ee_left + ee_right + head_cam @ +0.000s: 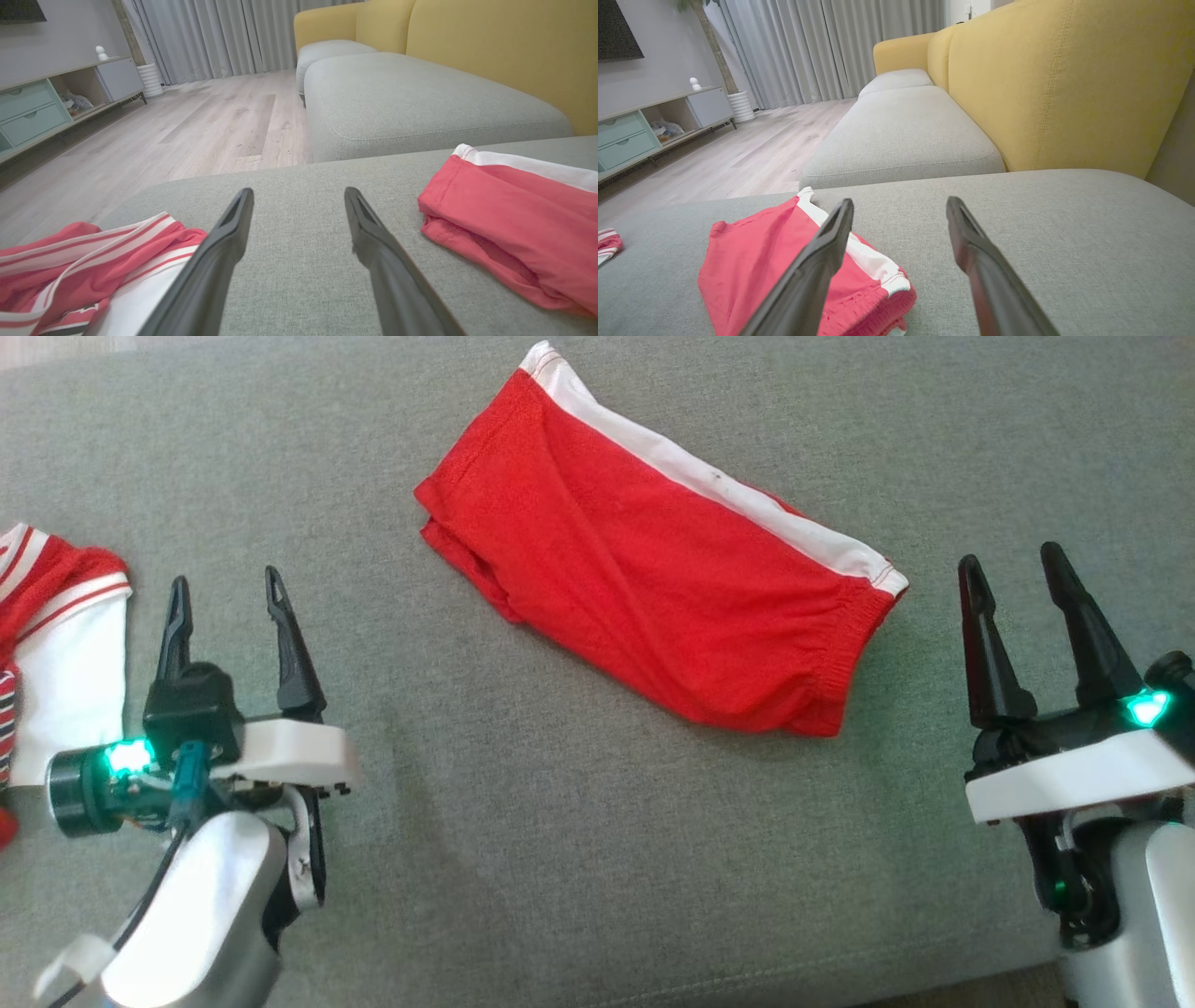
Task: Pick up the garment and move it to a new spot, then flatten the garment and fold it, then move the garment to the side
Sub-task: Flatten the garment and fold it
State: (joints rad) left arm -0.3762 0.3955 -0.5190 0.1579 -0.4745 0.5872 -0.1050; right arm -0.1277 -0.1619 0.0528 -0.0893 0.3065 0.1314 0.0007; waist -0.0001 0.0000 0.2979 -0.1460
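Red garment (653,569) is found lying folded, slantwise on the grey cushion (560,859), between the grippers and touched by neither. Left gripper (225,577) and right gripper (1012,553) are both spread and empty. The move aside is judged in hand: both short ends should be pinched through all layers and lifted level, clear of the striped garment (56,616)

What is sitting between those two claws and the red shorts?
Nothing visible. Only bare grey cushion separates the left claw and the right claw from the red shorts; the striped garment lies beyond the left claw.
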